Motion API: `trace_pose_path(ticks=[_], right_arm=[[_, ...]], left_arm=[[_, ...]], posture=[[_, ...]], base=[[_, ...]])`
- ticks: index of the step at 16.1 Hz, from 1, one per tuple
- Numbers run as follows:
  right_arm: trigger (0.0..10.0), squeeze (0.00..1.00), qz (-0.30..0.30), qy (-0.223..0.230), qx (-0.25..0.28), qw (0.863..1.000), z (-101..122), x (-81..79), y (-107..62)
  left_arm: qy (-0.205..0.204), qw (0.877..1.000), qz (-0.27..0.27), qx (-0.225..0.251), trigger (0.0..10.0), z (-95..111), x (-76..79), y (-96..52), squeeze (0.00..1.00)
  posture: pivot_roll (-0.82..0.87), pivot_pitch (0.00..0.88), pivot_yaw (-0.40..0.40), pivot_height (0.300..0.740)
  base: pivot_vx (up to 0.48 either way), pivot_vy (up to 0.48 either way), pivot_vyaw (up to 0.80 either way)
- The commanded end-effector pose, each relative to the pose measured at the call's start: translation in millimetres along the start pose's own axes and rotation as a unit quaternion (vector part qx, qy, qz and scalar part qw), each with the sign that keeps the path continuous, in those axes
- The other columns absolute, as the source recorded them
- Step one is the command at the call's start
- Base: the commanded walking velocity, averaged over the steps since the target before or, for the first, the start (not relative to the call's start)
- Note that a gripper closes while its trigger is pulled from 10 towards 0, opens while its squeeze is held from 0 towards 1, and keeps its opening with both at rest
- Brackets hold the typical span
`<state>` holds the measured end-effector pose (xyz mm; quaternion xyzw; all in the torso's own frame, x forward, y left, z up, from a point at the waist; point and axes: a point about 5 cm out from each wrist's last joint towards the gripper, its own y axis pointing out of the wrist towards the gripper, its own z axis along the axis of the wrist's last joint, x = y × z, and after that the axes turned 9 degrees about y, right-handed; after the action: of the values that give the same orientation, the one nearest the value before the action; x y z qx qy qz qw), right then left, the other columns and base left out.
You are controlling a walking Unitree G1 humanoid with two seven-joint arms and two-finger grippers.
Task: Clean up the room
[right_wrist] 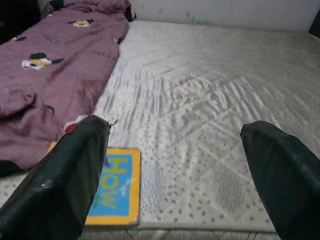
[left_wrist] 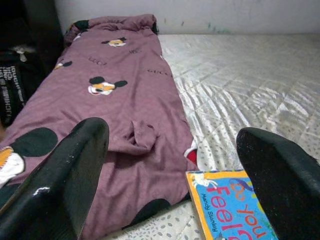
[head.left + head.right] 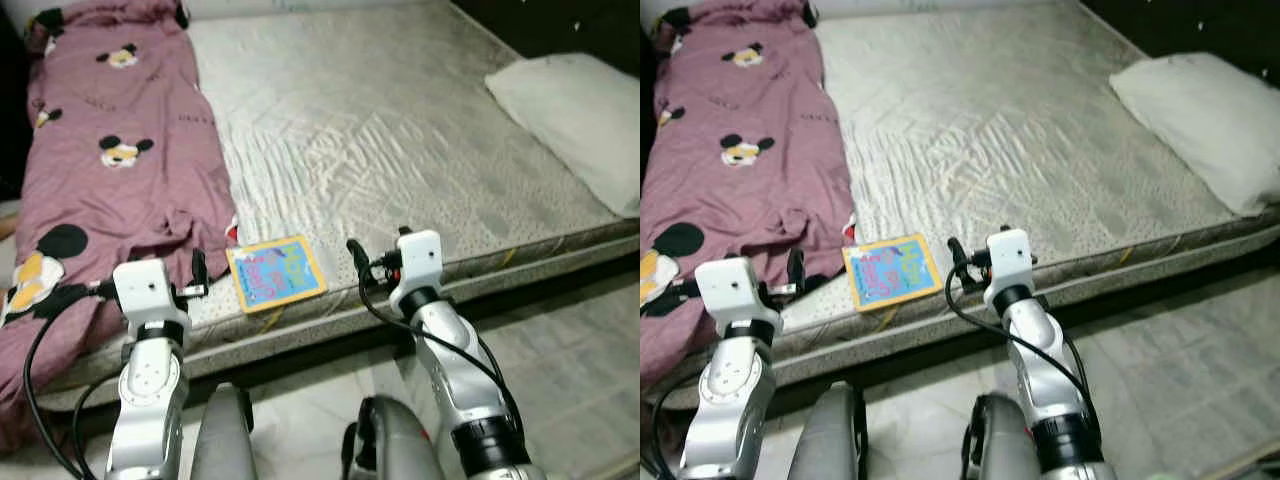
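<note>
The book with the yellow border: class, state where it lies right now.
The book lies flat on the mattress near its front edge, just right of the purple blanket, between the left gripper and right gripper.

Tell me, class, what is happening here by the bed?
The robot stands at the edge of a mattress, both arms raised toward it. Its left gripper and right gripper are open and hold nothing. Between them a picture book lies flat near the mattress edge, beside a purple blanket. A pillow lies at the far right.
</note>
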<state>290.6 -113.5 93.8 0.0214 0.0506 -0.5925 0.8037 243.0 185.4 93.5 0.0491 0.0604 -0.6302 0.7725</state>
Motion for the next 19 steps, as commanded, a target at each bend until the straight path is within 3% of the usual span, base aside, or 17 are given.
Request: trace_pose_path(ticks=[1,7,19], right_arm=[[10.0,0.0,-0.001,0.001,-0.003,1.0,0.7,2.2,0.2],[10.0,0.0,0.0,0.001,-0.006,1.0,0.8,2.7,2.3],[10.0,0.0,0.01,-0.013,-0.011,1.0,-0.1,1.6,2.9]], left_arm=[[-0.002,1.0,-0.001,0.005,10.0,2.8,-0.9,0.1,0.0],[-0.008,1.0,-0.002,0.011,10.0,4.8,-0.2,1.0,0.0],[-0.014,1.0,-0.006,0.011,10.0,4.7,1.8,-0.5,0.0]], posture=[[-0.02,0.13,-0.03,0.626],[-0.02,0.129,-0.035,0.626],[-0.02,0.126,-0.043,0.626]], base=[[0.0,0.0,0.0],[0.04,0.0,0.0],[0.34,0.0,0.04]])
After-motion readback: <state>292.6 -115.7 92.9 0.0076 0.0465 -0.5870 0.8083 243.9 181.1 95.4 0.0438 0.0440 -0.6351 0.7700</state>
